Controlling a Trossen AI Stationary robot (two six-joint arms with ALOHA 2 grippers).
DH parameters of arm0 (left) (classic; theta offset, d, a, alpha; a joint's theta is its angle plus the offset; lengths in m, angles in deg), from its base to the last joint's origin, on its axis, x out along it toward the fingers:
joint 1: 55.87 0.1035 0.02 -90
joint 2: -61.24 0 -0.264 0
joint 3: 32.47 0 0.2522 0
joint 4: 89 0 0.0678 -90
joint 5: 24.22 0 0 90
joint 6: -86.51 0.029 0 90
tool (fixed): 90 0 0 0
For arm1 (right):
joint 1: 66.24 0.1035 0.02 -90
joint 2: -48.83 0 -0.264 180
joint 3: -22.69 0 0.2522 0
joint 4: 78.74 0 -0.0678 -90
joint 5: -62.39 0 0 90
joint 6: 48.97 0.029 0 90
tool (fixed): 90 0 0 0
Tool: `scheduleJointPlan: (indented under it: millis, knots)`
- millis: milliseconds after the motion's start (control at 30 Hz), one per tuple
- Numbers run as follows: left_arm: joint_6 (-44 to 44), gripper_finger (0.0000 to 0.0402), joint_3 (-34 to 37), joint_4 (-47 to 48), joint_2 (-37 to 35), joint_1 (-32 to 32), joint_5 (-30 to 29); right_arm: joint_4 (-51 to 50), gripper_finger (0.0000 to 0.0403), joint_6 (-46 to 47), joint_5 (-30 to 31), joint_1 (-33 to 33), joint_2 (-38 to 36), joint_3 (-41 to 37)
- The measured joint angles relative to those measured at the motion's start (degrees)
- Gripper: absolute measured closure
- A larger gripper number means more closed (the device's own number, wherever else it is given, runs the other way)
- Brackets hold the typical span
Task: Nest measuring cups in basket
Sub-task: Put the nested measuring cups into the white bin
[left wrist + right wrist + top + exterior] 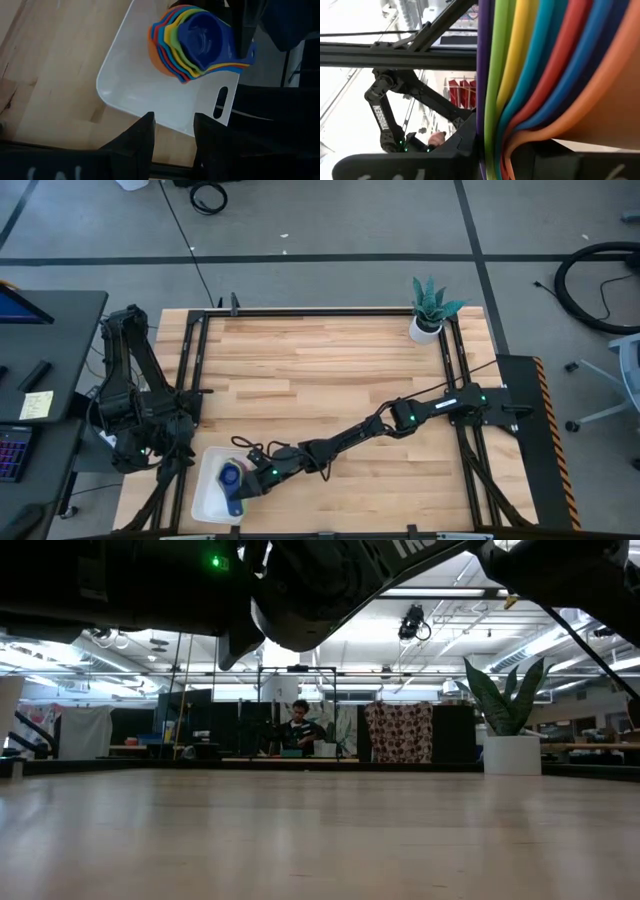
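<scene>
The measuring cups (195, 37) are nested in one stack, dark blue innermost and orange outermost, over the white basket (135, 85) at the table's near left corner (210, 492). Their handles point toward the table's near edge. My right gripper (252, 480) reaches across from the right and is shut on those handles. Whether the stack rests on the basket's floor I cannot tell. My left gripper (173, 125) waits open just off the basket's left edge at the table's left (175, 458), with nothing between its fingers. My right gripper pinches the stacked handles (520, 120) of the measuring cups between its two fingers (467, 142), across the whole pile of handles. It comes in level from the table's right side, across the handles. The bowls (200, 35) stick out beyond the fingers over the basket, openings up.
A white potted plant (428, 318) stands at the table's far right corner, also seen in the low view (510, 735). Black frame rails (190, 380) run along the table's edges. Bare wood (330, 380) fills the middle. A person (298, 725) sits far behind the table.
</scene>
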Motion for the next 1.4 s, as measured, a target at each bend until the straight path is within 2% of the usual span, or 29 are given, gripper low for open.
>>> scheduleJointPlan:
  millis: [633,1400]
  knots:
    - [0.0,0.0261,0.0,0.1,0.0,0.0,0.0,-6.3,0.0326,-2.4,-6.3,-2.5,0.1,0.0]
    - [0.0,0.0261,0.0,0.0,0.0,0.0,0.0,-11.9,0.0326,-2.8,-9.0,-3.0,-0.3,0.2]
